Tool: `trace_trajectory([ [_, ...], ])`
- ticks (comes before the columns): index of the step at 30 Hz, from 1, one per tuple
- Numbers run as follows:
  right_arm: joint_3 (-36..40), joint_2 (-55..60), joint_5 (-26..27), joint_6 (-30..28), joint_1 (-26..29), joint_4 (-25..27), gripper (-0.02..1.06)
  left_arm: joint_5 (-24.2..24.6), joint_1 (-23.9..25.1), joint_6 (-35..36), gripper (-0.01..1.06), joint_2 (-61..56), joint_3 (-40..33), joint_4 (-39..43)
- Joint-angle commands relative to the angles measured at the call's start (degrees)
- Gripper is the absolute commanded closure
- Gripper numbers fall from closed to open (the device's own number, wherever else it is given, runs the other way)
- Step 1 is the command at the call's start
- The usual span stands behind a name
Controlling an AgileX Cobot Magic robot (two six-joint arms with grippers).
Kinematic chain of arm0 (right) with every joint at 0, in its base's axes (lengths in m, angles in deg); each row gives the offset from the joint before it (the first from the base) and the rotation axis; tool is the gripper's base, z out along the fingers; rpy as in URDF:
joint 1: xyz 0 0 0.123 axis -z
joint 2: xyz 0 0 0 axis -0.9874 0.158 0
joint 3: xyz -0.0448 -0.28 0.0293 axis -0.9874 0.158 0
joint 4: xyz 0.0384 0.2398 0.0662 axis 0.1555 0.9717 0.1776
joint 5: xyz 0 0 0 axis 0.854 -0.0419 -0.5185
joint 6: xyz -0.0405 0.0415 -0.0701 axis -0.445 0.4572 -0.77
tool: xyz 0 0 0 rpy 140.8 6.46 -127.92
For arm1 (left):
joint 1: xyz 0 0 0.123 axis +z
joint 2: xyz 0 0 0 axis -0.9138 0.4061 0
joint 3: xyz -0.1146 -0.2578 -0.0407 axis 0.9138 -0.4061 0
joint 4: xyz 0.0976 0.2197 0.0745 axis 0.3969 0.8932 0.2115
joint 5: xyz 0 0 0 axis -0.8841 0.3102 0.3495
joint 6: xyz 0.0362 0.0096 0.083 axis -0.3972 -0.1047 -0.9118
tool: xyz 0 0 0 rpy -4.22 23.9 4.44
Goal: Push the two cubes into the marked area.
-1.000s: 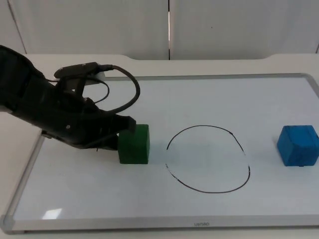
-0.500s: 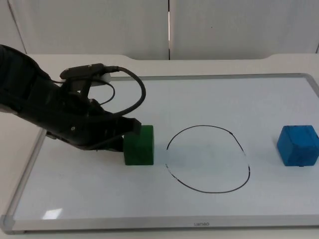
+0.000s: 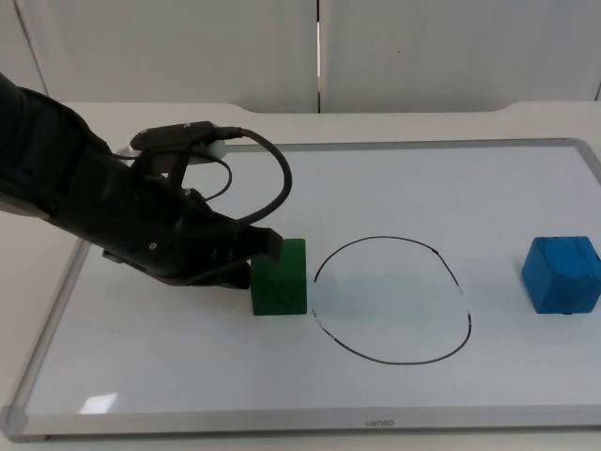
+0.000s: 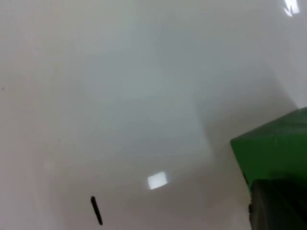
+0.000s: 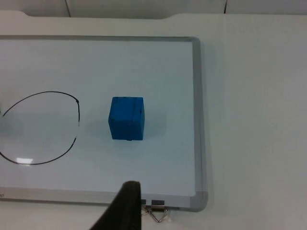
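A green cube [image 3: 280, 277] sits on the whiteboard [image 3: 169, 357], just left of the black drawn circle [image 3: 390, 299] and almost touching its line. My left gripper [image 3: 261, 247] presses against the cube's left side, low over the board. In the left wrist view the green cube [image 4: 276, 143] lies right against the black fingertip [image 4: 278, 206]. The blue cube [image 3: 562, 273] rests far right of the circle, near the board's right edge. It is also seen as the blue cube [image 5: 126, 118] in the right wrist view, ahead of the waiting right gripper [image 5: 125, 203], with the circle [image 5: 38, 127] to the left of it.
The whiteboard's grey frame [image 3: 42, 319] runs around the work area, with bare white table [image 5: 254, 120] outside it. A binder clip [image 5: 156, 212] sits on the frame's near edge. The grey partition wall [image 3: 319, 47] stands behind the board.
The left arm has slid right across the board, pushing the green cube right until it is close to the circle's left edge. The blue cube has not moved.
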Motion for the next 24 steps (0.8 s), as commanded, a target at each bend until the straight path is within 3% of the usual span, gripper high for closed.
trace_trajectory([
  [1, 0.4, -0.3, 0.5, -0.5, 0.3, 0.0, -0.01, 0.3, -0.2, -0.2, 1.05, -0.2, 0.3, -1.1],
  [24, 0.4, -0.3, 0.5, -0.5, 0.3, 0.0, -0.01, 2.2, -0.3, -1.2, 1.05, -0.2, 0.3, -3.0],
])
